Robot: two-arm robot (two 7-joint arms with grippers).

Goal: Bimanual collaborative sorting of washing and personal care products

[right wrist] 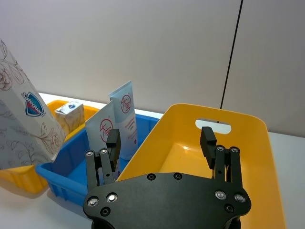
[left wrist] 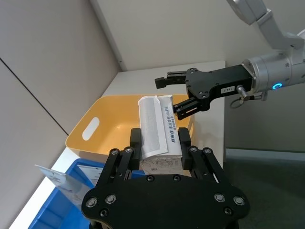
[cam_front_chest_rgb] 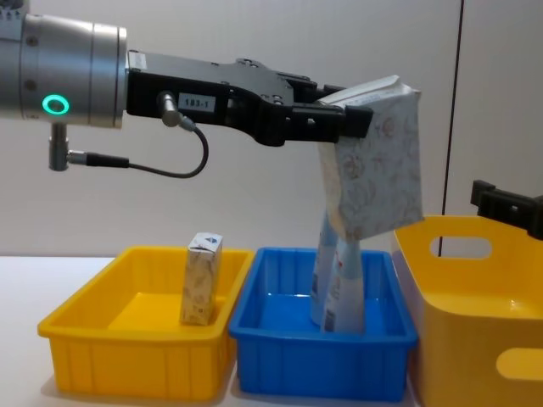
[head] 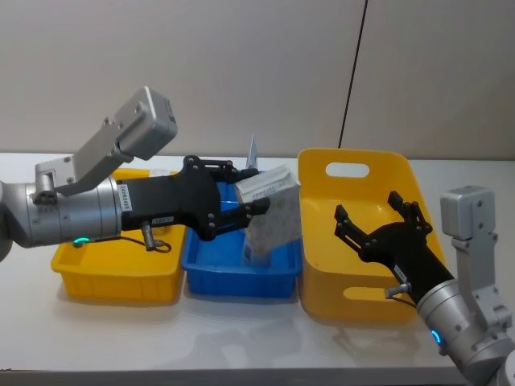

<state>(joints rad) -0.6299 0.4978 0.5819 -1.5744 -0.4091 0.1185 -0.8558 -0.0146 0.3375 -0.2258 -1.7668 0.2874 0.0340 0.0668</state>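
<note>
chest view: what did the left gripper (cam_front_chest_rgb: 356,119) grip?
it was closed on the beige, speckled gable-top pack (cam_front_chest_rgb: 383,163), held above the blue plastic tray (cam_front_chest_rgb: 316,354).
and the right gripper (head: 375,218)?
spread wide, empty, over the tall yellow plastic bin (head: 354,303).

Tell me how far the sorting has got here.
Done: a small gable-top pack stands in the yellow tray, two squeeze tubes in the blue tray. In hand: the left gripper grips a larger gable-top pack above the blue tray, near the open right gripper over the yellow bin. Left: setting that pack down.
</note>
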